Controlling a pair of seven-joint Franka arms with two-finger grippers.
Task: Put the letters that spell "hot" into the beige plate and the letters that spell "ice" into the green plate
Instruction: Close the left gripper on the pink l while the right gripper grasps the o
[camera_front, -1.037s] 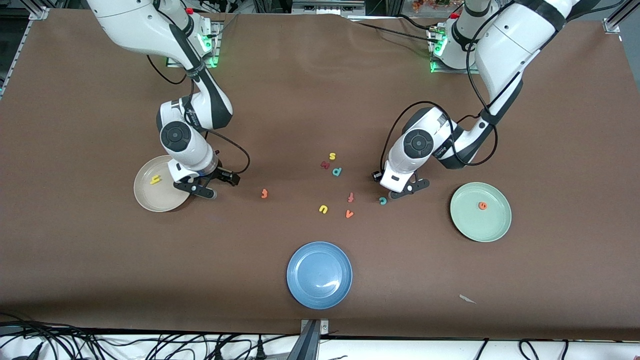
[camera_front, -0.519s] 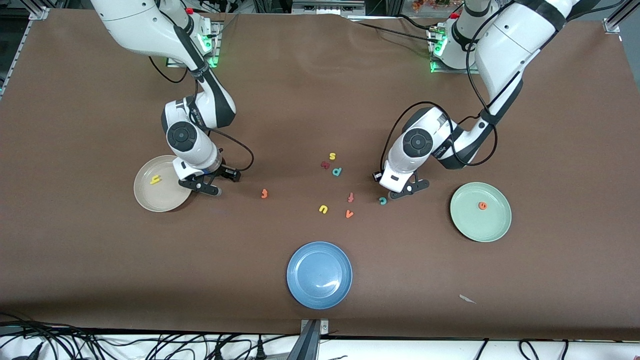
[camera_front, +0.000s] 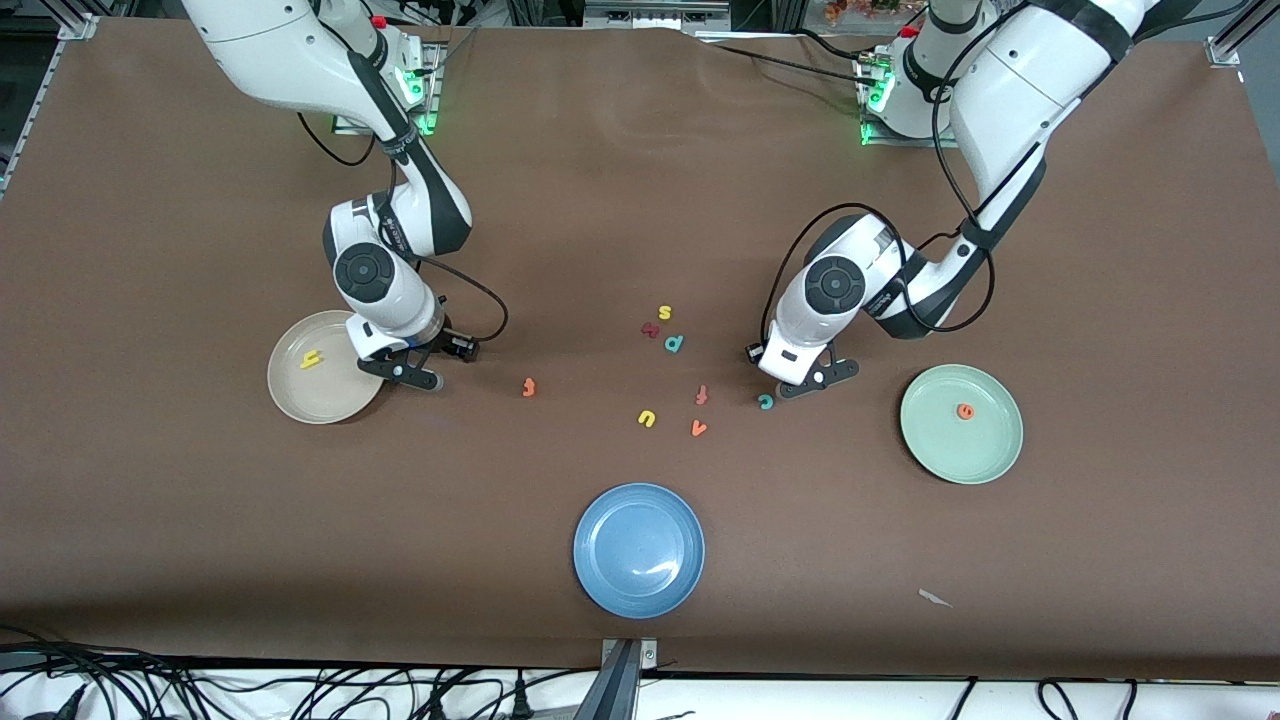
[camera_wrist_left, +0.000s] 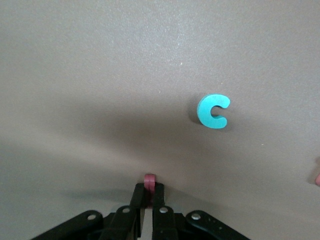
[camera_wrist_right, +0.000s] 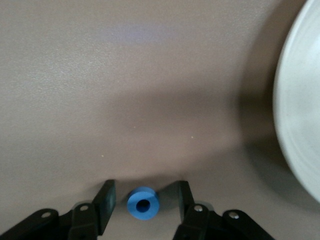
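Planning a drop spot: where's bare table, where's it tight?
Bare: between blue plate and beige plate; between blue plate and green plate. Crowded: loose letters above the blue plate, orange t through teal c.

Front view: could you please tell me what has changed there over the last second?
The right gripper edged away from the beige plate toward the left arm's end, and its open fingers now straddle the blue o. The left gripper closed on the dark red i beside the teal c. Everything else stayed put.
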